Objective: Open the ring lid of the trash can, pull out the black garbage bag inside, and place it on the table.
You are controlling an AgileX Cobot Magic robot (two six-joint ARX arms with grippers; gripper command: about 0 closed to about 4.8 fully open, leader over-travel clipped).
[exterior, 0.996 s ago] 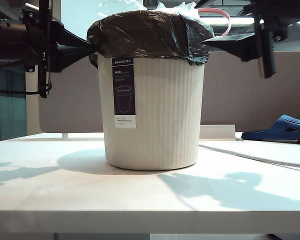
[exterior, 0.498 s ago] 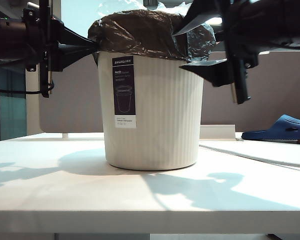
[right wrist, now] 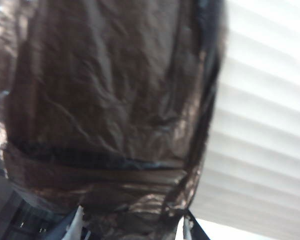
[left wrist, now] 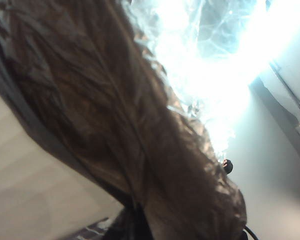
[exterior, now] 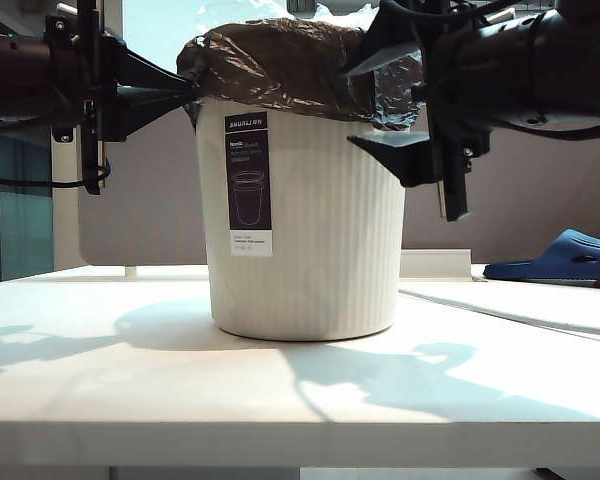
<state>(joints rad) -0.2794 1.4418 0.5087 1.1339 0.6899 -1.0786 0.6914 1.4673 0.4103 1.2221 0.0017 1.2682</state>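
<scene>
The cream ribbed trash can (exterior: 320, 230) stands mid-table (exterior: 280, 390), its rim wrapped by the folded-over black garbage bag (exterior: 290, 60). My left gripper (exterior: 192, 92) is at the rim's left side, shut on the bag's edge. In the left wrist view the crinkled bag (left wrist: 115, 125) runs out from the dark jaws of that gripper (left wrist: 135, 227). My right gripper (exterior: 355, 103) is open at the rim's right side, one finger above the bag's fold and one below it. In the right wrist view the bag (right wrist: 105, 110) fills the gap of the open gripper (right wrist: 131, 225). The ring lid is out of view.
A blue slipper (exterior: 565, 255) lies on the table at the far right. A grey-brown partition (exterior: 500, 180) stands behind the can. Clear crumpled plastic (exterior: 240, 12) pokes up from inside the can. The can's black-and-white label (exterior: 248, 185) faces the camera.
My right gripper has swung down and leftwards from beside the rim until it straddles the bag's right edge. The pink hoop seen behind the can earlier no longer shows. The left gripper has stayed put.
</scene>
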